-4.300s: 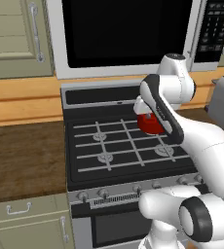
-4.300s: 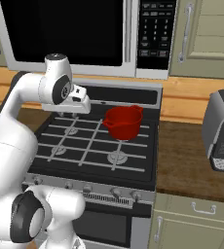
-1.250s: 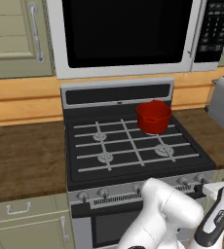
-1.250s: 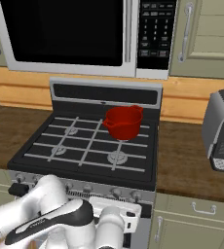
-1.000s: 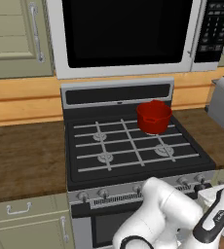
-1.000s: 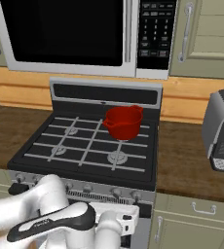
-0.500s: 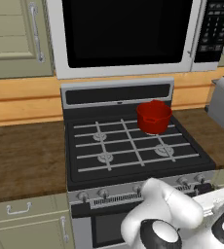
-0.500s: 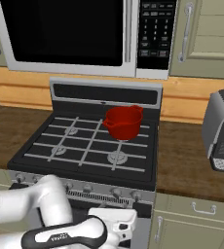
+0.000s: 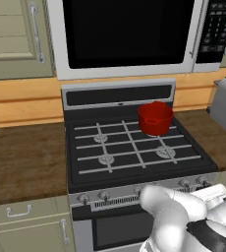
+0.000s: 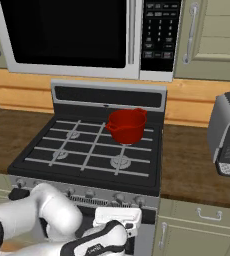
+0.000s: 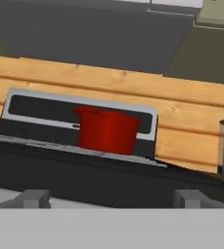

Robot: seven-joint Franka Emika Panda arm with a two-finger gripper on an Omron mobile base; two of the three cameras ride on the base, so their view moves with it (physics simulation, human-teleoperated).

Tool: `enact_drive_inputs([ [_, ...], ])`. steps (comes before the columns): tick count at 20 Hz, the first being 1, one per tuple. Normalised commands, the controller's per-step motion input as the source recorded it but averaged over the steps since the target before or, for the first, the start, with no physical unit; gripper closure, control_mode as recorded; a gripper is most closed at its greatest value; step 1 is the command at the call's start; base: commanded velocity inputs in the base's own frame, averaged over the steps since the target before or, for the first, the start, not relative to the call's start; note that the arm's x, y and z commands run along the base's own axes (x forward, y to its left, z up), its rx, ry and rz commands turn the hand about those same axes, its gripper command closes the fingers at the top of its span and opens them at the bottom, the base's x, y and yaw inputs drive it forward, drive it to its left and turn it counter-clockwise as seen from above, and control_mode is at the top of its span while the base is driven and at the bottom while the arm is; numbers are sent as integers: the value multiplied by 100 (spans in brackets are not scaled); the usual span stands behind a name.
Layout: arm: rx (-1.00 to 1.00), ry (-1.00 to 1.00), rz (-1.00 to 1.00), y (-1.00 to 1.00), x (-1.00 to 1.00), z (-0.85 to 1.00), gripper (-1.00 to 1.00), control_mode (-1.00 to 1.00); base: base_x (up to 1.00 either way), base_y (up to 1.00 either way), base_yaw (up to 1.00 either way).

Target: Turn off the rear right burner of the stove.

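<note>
A: Where is the gripper, and how do its fingers stand?

B: The arm is folded low in front of the stove (image 9: 134, 147). In the right base view the gripper (image 10: 118, 216) is a white block just below the silver front strip, towards its right half. Its fingers are hidden behind that block, so whether they are spread or pressed together cannot be told. In the hand view two grey stubs (image 11: 31, 198) rise at the bottom edge, well apart from each other, but nothing there settles the matter.

A: Is it touching a knob?

B: That cannot be told. The knobs (image 9: 104, 195) sit in a row along the front strip, and the arm's white bulk covers part of that row in the left base view.

A: And the stove itself?

B: It stands between two stretches of brown wooden counter (image 9: 21, 162), under the microwave (image 10: 77, 35). Its black top carries light grey grates (image 10: 87, 147), and its back panel (image 9: 119, 94) is black with a silver frame.

A: Anything on it?

B: A red pot (image 9: 155, 118) sits upright at the rear right of the grates. The hand view looks at that pot (image 11: 106, 130) from low down, with the back panel behind it.

A: What lies further out?

B: A grey coffee machine stands on the counter to the right, well apart from the pot. Pale green cabinets (image 10: 207, 35) hang above.
</note>
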Motion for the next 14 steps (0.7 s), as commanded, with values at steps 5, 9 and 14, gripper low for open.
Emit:
enact_drive_inputs([
  [5,-13,-15,2,0,11,-53,-100,-100,0,0,0],
  [9,-19,-12,0,-1,1,-61,-100,-100,0,0,0],
  [14,-2,-1,0,-5,32,-7,-100,-100,0,0,0],
])
